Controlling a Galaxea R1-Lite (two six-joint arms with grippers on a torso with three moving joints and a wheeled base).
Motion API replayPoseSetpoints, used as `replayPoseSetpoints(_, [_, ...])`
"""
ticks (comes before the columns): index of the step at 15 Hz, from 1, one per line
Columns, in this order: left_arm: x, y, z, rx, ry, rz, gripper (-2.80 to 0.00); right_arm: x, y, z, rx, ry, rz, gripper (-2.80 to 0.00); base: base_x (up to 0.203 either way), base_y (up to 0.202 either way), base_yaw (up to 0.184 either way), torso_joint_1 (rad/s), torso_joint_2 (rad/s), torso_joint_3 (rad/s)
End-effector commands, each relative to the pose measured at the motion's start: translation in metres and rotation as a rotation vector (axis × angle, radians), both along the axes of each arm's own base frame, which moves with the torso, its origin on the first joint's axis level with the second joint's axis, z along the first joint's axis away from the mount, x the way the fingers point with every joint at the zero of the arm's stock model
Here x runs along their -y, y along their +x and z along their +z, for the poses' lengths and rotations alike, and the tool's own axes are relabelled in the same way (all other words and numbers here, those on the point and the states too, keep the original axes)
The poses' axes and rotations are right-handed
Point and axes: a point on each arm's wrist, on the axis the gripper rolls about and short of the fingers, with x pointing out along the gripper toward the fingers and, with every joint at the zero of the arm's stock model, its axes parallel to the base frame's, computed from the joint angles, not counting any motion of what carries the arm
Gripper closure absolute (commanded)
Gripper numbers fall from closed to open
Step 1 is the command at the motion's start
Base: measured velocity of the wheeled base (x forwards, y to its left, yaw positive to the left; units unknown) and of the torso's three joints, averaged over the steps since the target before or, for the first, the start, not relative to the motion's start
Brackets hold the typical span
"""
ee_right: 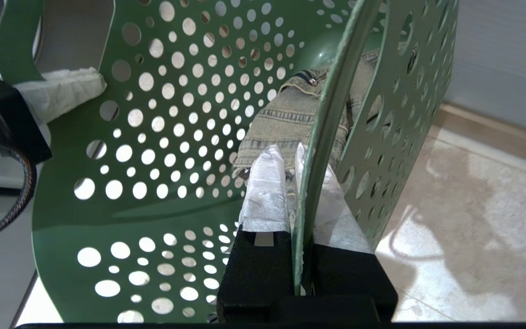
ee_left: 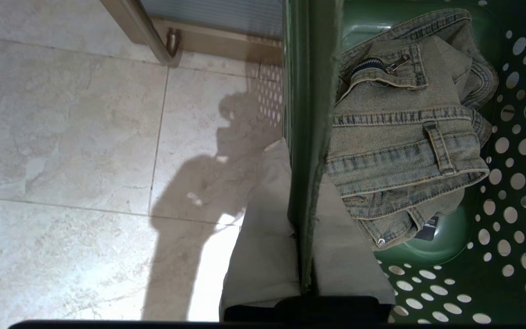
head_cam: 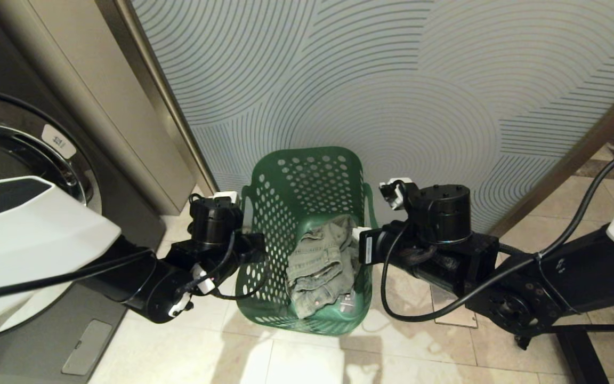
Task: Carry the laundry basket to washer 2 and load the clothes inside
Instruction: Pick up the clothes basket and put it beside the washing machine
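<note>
While both arms flank basket (head_cam: 307, 186), fingers (ee_right: 265, 192) clamping rim

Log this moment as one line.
left gripper: shut on laundry basket rim | right gripper: shut on opposite rim | clothes: inside basket | washer: at left

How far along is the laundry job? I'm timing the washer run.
Done: both grippers have shut on the basket rim, the left gripper on one side wall, the right gripper on the opposite one. In hand: the basket hangs between the arms over the tile floor, the clothes inside. Left: bringing it to a washer, seen at the left edge with its number unreadable, and loading the clothes.
</note>
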Motion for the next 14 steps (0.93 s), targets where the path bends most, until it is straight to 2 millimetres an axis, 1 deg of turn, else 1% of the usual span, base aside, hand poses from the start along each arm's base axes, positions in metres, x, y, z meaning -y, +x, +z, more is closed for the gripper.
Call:
replayPoseSetpoints(1, [-0.0001, -0.0002, 0.0005, 0.004, -0.002, 0.002, 0.0, 0.0007, -0.001, 0.0003, 0.002, 0.003, -0.001, 0.0, 0.0, 0.0, 0.0, 0.0, 0.0, 0.205])
replayPoseSetpoints(14, [0.0006, -0.0013, -0.0021, -0.004, 0.001, -0.001, 0.0, 0.0013, -0.0018, -0.0016, -0.004, -0.001, 0.0, 0.0, 0.0, 0.0, 0.0, 0.001, 0.0, 0.201])
